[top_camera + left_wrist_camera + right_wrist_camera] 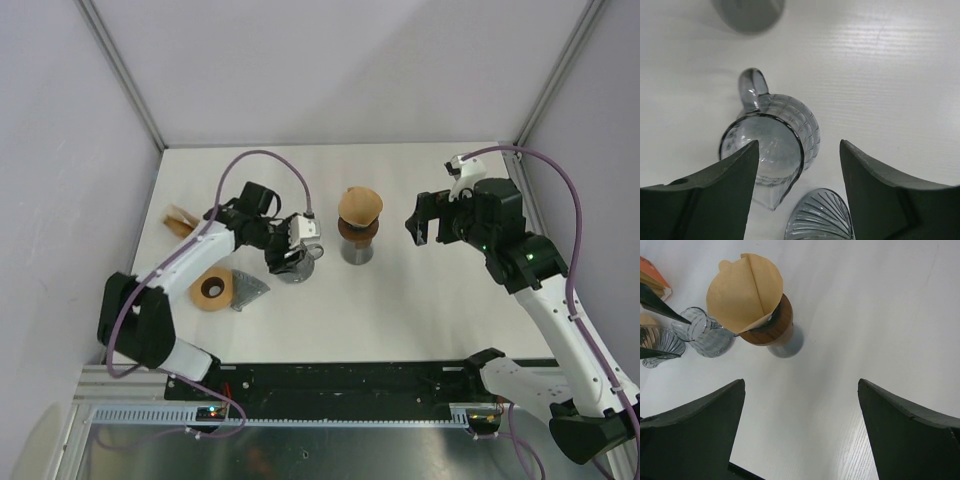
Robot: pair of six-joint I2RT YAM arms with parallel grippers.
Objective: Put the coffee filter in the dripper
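A brown paper coffee filter [359, 205] sits opened in the dripper [357, 232], which has a wooden collar on a grey base, at mid-table. In the right wrist view the filter [745, 290] stands cone-down in the collar [774, 326], leaning slightly left. My right gripper [422, 222] is open and empty just right of the dripper, above the table [801, 382]. My left gripper [290, 255] is open over a ribbed glass pitcher [772, 142], left of the dripper. A second ribbed glass piece [820, 217] lies on the table beside the pitcher.
A stack of spare filters [180, 220] lies at the far left. A brown ring-shaped piece [212, 290] and a grey glass piece [250, 290] lie near the left arm. Cage posts and walls bound the white table [430, 310].
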